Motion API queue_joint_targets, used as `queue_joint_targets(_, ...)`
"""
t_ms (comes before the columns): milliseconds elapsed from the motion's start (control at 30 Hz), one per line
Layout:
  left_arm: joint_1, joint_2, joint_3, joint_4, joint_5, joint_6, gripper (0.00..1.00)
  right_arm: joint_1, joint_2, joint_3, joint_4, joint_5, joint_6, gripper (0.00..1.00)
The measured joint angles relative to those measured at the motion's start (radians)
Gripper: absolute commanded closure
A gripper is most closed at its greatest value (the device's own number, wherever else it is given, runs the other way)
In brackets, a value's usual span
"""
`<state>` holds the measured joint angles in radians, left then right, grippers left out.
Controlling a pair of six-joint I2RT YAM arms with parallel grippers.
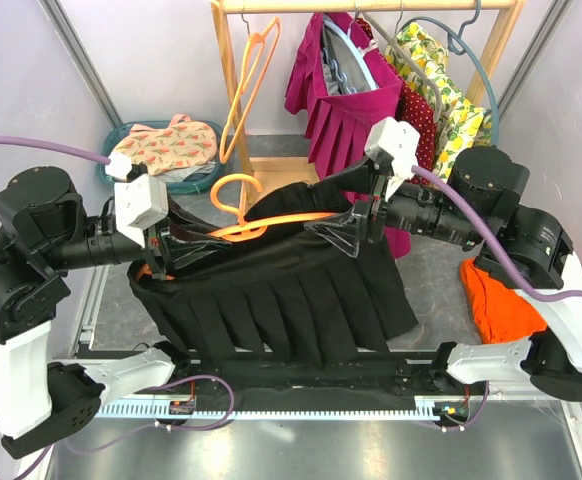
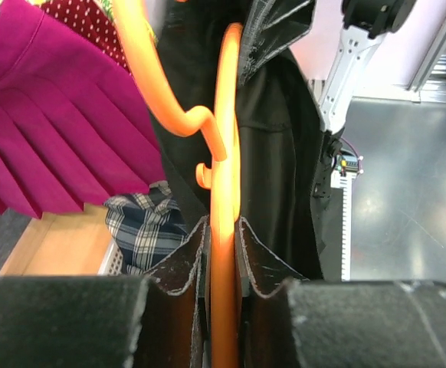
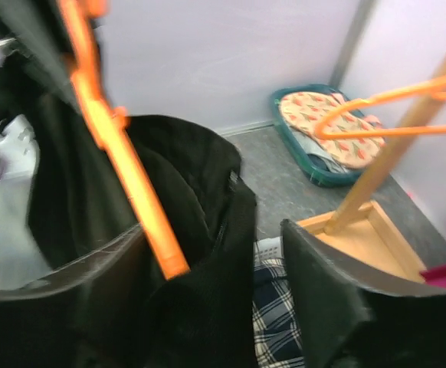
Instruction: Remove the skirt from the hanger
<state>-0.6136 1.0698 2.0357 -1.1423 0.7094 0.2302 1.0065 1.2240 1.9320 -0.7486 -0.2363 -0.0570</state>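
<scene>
The black pleated skirt hangs from an orange hanger and spreads down over the table's middle. My left gripper is shut on the hanger's left arm. In the left wrist view the orange bar runs straight up between the closed jaws, with black cloth to its right. My right gripper is at the skirt's right shoulder and stands open. In the right wrist view the skirt's waistband and the hanger's end lie between the spread fingers, nearer the left one.
Behind stands a wooden clothes rack with a magenta skirt, a yellow floral garment and an empty orange hanger. A teal basket holds floral cloth at back left. Orange cloth lies at the right. Plaid fabric lies by the rack's base.
</scene>
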Motion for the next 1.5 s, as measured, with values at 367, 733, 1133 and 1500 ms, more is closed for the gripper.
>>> queue_joint_targets(367, 0.000, -0.010, -0.004, -0.031, -0.090, 0.048, 0.98, -0.005, -0.073, -0.086, 0.066, 0.185, 0.013, 0.08)
queue_joint_targets(733, 0.000, -0.013, -0.019, -0.039, -0.130, 0.071, 0.98, -0.005, -0.117, -0.088, 0.114, 0.205, 0.035, 0.11)
queue_joint_targets(1133, 0.000, -0.016, -0.019, -0.048, -0.134, 0.071, 0.98, -0.005, -0.006, -0.090, 0.125, 0.219, 0.062, 0.74)
queue_joint_targets(1500, 0.000, -0.001, -0.060, -0.013, -0.135, 0.070, 0.98, -0.005, 0.134, 0.177, 0.082, 0.274, 0.099, 0.96)
